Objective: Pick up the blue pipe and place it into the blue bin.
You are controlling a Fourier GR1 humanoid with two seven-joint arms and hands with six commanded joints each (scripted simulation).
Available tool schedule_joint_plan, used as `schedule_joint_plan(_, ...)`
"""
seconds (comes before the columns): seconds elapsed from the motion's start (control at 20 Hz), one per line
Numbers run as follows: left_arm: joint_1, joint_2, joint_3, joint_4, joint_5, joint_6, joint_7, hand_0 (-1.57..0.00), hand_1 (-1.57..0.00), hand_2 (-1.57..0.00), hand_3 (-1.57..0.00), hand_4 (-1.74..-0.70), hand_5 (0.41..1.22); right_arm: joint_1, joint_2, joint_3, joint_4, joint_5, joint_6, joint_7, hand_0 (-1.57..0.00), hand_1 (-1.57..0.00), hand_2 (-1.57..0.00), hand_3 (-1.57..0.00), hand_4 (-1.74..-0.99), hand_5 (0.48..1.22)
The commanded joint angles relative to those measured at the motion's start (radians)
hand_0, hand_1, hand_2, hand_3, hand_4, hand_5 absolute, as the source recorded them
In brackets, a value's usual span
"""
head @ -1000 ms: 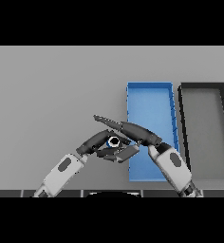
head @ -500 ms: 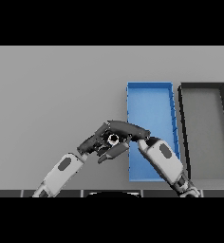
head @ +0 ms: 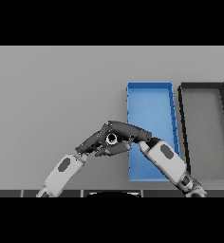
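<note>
The pipe [head: 112, 138] shows only as a small dark piece with a pale ring end, just left of the blue bin [head: 150, 97]. My right hand [head: 129, 131] reaches in from the lower right across the bin's left wall, its fingers curled over the pipe from above. The left hand [head: 92, 143] comes from the lower left and lies against the pipe's left and under side with relaxed fingers. Most of the pipe's body is hidden between the two hands. The bin's far half is bare.
A black bin [head: 202, 90] stands right beside the blue bin, at the table's right. My right forearm [head: 167, 160] covers the blue bin's near part. Grey table [head: 52, 95] stretches to the left and back.
The right hand's fingers, straight and pointing left a second ago, have curled down round the pipe. The left hand has barely moved.
</note>
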Motion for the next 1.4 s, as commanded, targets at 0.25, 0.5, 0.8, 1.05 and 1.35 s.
schedule_joint_plan(0.25,-0.026,0.067,-0.018,0.002,-0.146,-0.079,-0.053,-0.38,-0.35,-0.32,-0.35,-1.09,1.113,-0.021,-0.012,0.025,-0.002,-0.036,-0.030,0.051,-1.56,-1.56,-1.56,-1.56,-1.492,1.207)
schedule_joint_plan(0.5,-0.030,0.065,-0.010,0.019,-0.173,-0.053,-0.038,-0.12,-0.12,-0.10,-0.11,-0.91,0.735,-0.013,-0.022,0.037,-0.010,-0.021,-0.025,0.024,-1.57,-1.57,-1.57,-1.57,-1.496,1.216)
schedule_joint_plan(0.8,-0.029,0.051,0.005,0.025,-0.138,-0.059,0.000,-0.03,-0.03,-0.03,-0.03,-0.89,0.587,-0.028,-0.020,0.033,-0.002,-0.023,-0.042,0.032,-1.57,-1.57,-1.57,-1.57,-1.490,1.220)
schedule_joint_plan(1.05,-0.017,0.047,0.004,0.028,-0.142,-0.049,0.034,-0.01,-0.01,-0.01,-0.01,-0.90,0.548,-0.035,-0.018,0.009,-0.027,-0.141,-0.080,0.096,-1.57,-1.57,-1.57,-1.57,-1.491,1.221)
schedule_joint_plan(1.35,-0.013,0.034,-0.006,0.023,-0.130,-0.052,0.068,0.00,0.00,0.00,0.00,-0.92,0.504,-0.180,-0.081,-0.119,-0.078,-0.445,-0.206,0.319,-1.57,-1.57,-1.57,-1.57,-1.675,1.194)
